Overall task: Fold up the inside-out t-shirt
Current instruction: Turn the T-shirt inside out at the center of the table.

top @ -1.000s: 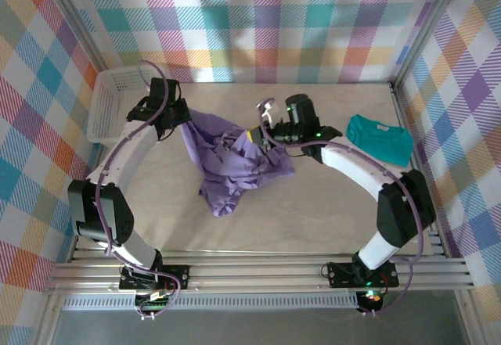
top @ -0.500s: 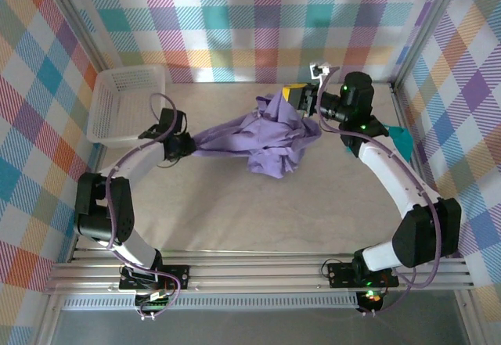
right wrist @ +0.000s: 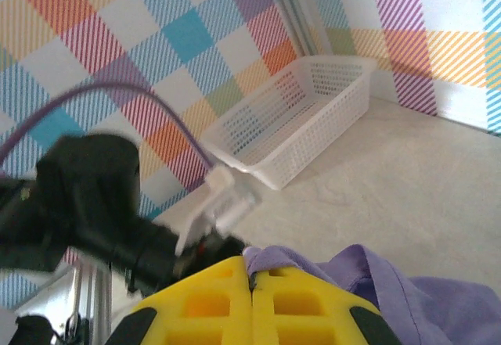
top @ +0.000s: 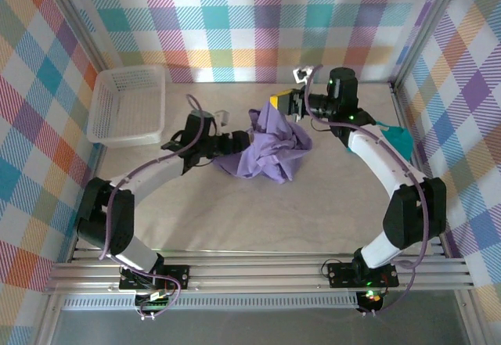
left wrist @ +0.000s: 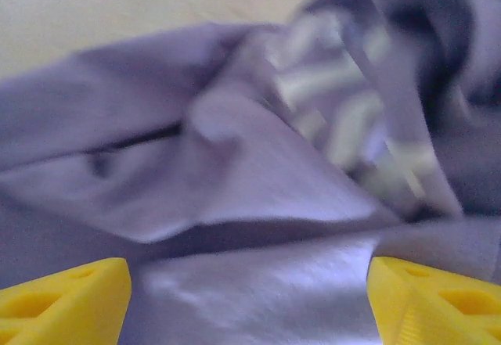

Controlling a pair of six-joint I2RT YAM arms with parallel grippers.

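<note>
The inside-out t-shirt [top: 264, 151] sits as a crumpled lavender bundle on the desk [top: 313, 212], a little behind its middle, between the two arms. Its top is drawn up toward the right gripper [top: 283, 101], which reaches in from the right. In the right wrist view this gripper's yellow fingers [right wrist: 211, 302] are pressed together, with a fold of lavender cloth caught at their tips.

The left gripper [top: 235, 138] lies low at the left edge of the bundle. In the left wrist view its yellow fingertips [left wrist: 66, 298] stand wide apart at the lower corners. Blurred, wrinkled lavender cloth fills the space between and beyond them. The spread fingers pinch nothing; whether the cloth touches them cannot be told.

A white basket [top: 125, 106] stands at the far left corner of the desk, well apart from the shirt. A teal t-shirt [top: 399, 138] lies at the right side, partly hidden behind the right arm.
</note>
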